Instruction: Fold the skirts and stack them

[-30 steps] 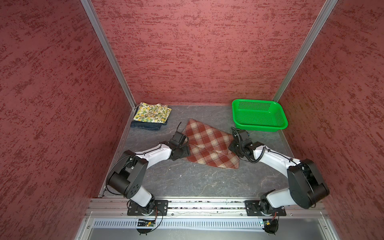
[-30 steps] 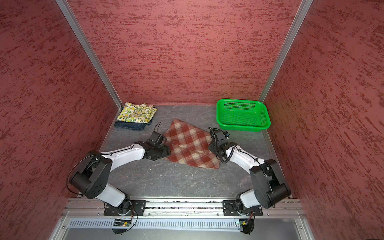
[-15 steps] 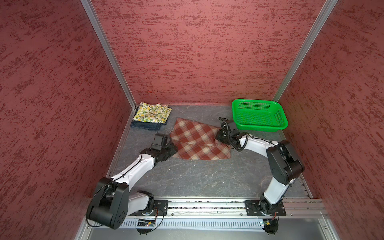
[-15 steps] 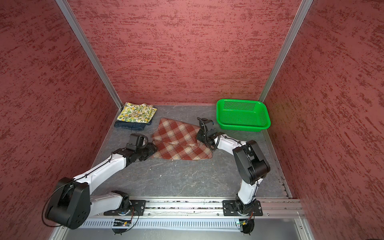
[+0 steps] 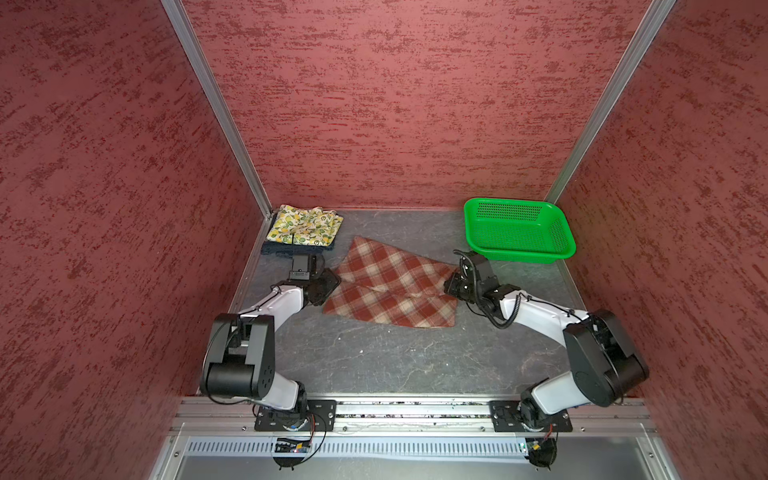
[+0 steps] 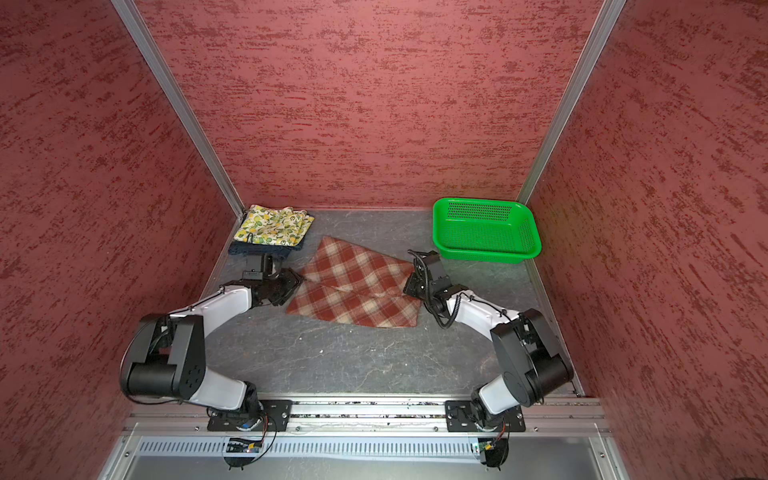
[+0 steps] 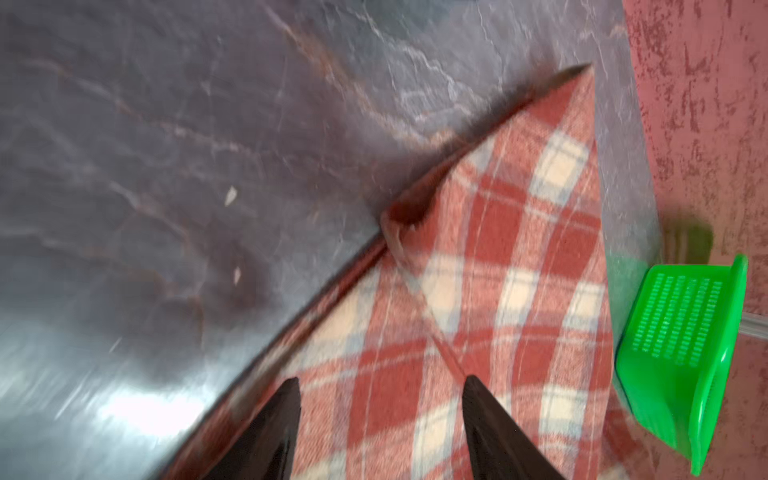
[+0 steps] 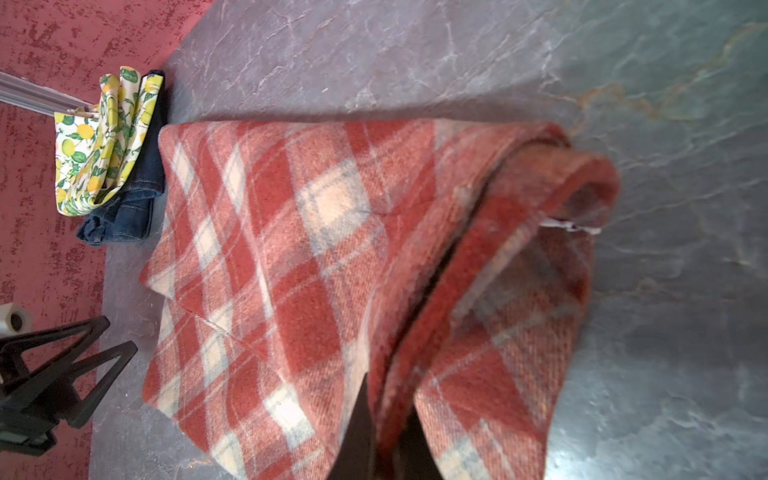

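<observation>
Cloth skirts counted: 3 (rust-red plaid skirt [image 5: 390,286], lemon-print skirt [image 5: 303,224], navy denim skirt [image 8: 124,216]) | green perforated plastic basket [image 5: 523,254] counted: 1

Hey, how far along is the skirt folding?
Done: the lemon-print skirt lies folded on the denim skirt in the far corner. In hand: the plaid skirt, folded over once, with the right gripper shut on its edge and the left gripper open at the opposite side. Remaining: finishing its fold and stacking it.

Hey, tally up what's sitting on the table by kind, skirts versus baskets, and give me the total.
Skirts: 3 (plaid skirt, lemon-print skirt, denim skirt under the lemon-print one)
Baskets: 1 (green basket)
Total: 4
</observation>
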Action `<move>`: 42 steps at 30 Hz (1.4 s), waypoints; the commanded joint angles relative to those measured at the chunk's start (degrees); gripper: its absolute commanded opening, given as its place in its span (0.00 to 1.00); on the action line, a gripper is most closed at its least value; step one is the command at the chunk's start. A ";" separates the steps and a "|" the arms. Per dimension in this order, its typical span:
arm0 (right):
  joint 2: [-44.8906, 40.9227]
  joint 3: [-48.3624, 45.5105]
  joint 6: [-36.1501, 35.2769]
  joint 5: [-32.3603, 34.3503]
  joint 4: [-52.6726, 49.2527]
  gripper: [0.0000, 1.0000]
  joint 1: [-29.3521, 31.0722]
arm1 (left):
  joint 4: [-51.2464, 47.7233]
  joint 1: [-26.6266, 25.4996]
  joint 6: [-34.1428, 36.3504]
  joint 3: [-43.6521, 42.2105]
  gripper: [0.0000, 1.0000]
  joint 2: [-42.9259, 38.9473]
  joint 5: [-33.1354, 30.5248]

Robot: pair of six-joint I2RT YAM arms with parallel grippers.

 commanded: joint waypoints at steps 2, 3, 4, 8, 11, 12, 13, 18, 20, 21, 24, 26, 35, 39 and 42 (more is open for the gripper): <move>0.55 -0.05 -1.21 -1.18 4.99 0.01 -0.30 | 6.94 0.97 -0.75 2.37 0.57 4.37 2.65; 0.57 -0.09 -1.19 -1.23 5.08 0.01 -0.32 | 8.29 1.02 -0.98 2.47 0.56 5.21 3.18; 0.70 -0.15 -1.22 -1.16 5.15 0.01 -0.41 | 9.25 0.91 -1.13 2.77 0.52 6.41 3.31; 0.82 -0.20 -1.08 -1.33 5.10 0.00 -0.48 | 10.12 1.00 -0.74 4.62 0.42 10.55 2.32; 0.58 -0.47 -1.07 -0.98 5.15 0.00 -0.56 | 11.00 0.85 -0.21 6.18 0.36 13.02 1.63; 0.61 -0.49 -1.13 -0.89 5.02 0.00 -0.56 | 11.20 0.85 -0.11 6.76 0.33 13.79 1.67; 0.62 -0.49 -1.16 -0.95 4.94 0.00 -0.63 | 11.21 0.62 0.12 7.51 0.31 14.40 1.42; 0.35 -0.35 -1.28 -0.93 4.93 0.00 -1.06 | 9.36 -0.77 2.39 11.07 0.23 16.50 -1.91; 0.22 -0.17 -1.33 -0.89 4.59 0.00 -1.19 | 8.71 -1.10 3.26 12.04 0.13 17.20 -3.26; 0.13 -0.03 -1.42 -0.71 4.41 0.00 -1.24 | 8.06 -1.18 3.69 12.66 0.06 17.38 -3.74; -0.39 0.36 -1.68 -0.30 3.48 0.00 -1.73 | 6.72 -1.39 4.78 13.78 0.00 17.28 -4.65; -1.21 0.76 -1.77 0.06 2.72 0.00 -2.17 | 5.86 -1.43 5.27 14.31 0.00 16.43 -4.97; -2.56 9.47 -0.43 0.79 -7.16 0.00 -4.90 | -2.50 -1.83 8.25 22.14 0.00 8.26 -5.66; 0.08 16.46 0.03 -1.01 -11.62 0.00 -6.41 | -6.38 -1.58 10.17 29.43 0.00 7.93 -5.87; 1.05 19.98 0.02 -2.33 -13.18 0.00 -6.81 | -9.62 -0.86 11.22 34.70 0.00 8.60 -4.58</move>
